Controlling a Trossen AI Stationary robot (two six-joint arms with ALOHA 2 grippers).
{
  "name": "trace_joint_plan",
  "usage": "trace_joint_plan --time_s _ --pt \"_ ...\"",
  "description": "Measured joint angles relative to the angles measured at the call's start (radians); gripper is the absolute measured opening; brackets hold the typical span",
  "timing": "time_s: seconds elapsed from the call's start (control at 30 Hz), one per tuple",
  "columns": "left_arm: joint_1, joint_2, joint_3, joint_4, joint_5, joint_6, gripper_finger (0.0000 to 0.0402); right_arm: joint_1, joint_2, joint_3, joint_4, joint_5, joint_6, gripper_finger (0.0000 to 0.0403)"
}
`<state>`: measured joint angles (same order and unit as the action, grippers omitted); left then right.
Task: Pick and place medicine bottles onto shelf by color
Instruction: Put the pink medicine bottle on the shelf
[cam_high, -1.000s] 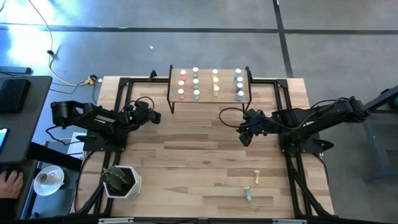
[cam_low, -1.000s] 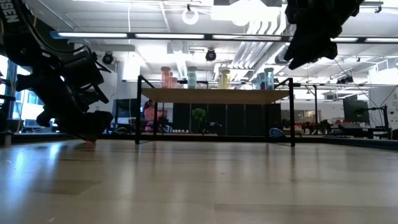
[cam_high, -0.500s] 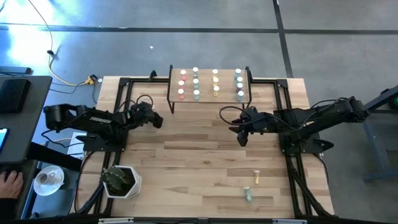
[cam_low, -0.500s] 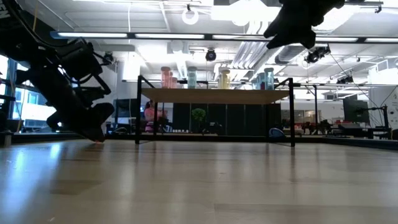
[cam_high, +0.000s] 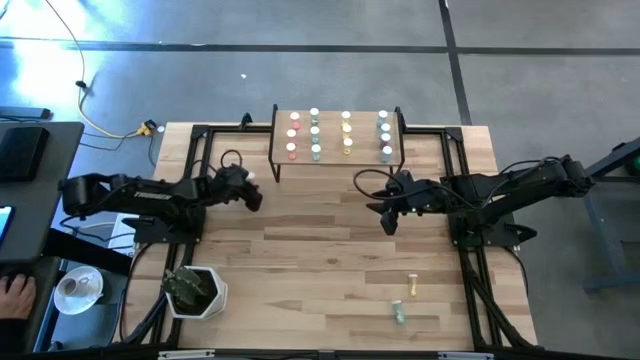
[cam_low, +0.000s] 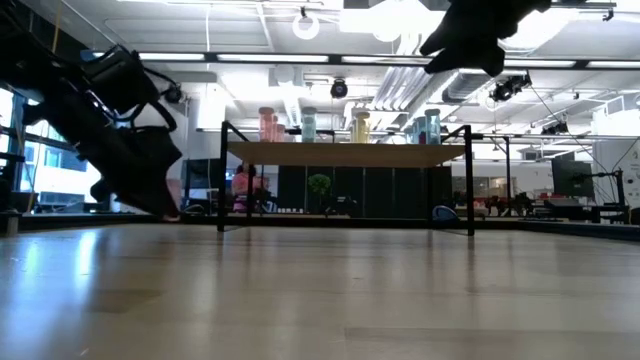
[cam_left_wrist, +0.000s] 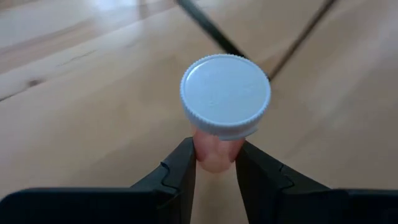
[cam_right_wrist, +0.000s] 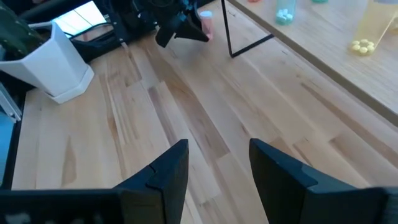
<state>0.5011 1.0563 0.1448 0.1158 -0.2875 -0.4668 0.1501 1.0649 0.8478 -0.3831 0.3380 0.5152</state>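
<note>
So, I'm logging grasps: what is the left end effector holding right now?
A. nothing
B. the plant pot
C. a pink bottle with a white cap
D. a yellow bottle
C: the left end effector is shut on a pink bottle with a white cap, seen in the left wrist view.

One small light-wood shelf on black metal legs (cam_high: 331, 130) is standing on the plank tabletop (cam_high: 320, 250). Four colour rows of tiny white-capped cylindrical bottles are standing on it. Three red-pink bottles (cam_high: 292, 134) are showing. The green row (cam_high: 315, 139) and yellow row are each showing three, and the blue-grey row about four; the exact count is unclear. Two loose bottles, one yellow (cam_high: 411, 287) and one green (cam_high: 399, 314), are lying on the tabletop. One pink bottle (cam_left_wrist: 217, 149) is sitting clamped in the left gripper (cam_left_wrist: 216, 163). The right gripper (cam_high: 386, 218) is carrying none. One white pot with a green plant (cam_high: 197, 292) is standing nearby.
</note>
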Motion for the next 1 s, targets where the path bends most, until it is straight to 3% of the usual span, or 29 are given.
trace_joint_plan --time_s 0.3,0.6,1.0 --pt "-0.053 -0.097 0.000 0.000 0.102 0.026 0.0090 0.000 0.000 0.000 0.067 -0.005 -0.024 0.0161" --pt "-0.161 -0.184 0.010 0.001 0.153 0.089 0.0090 0.000 0.002 0.000 0.229 -0.090 -0.152 0.0161" --pt "-0.304 -0.194 0.190 -0.077 0.176 0.191 0.0090 -0.036 0.002 0.000 0.403 -0.203 -0.303 0.0161"
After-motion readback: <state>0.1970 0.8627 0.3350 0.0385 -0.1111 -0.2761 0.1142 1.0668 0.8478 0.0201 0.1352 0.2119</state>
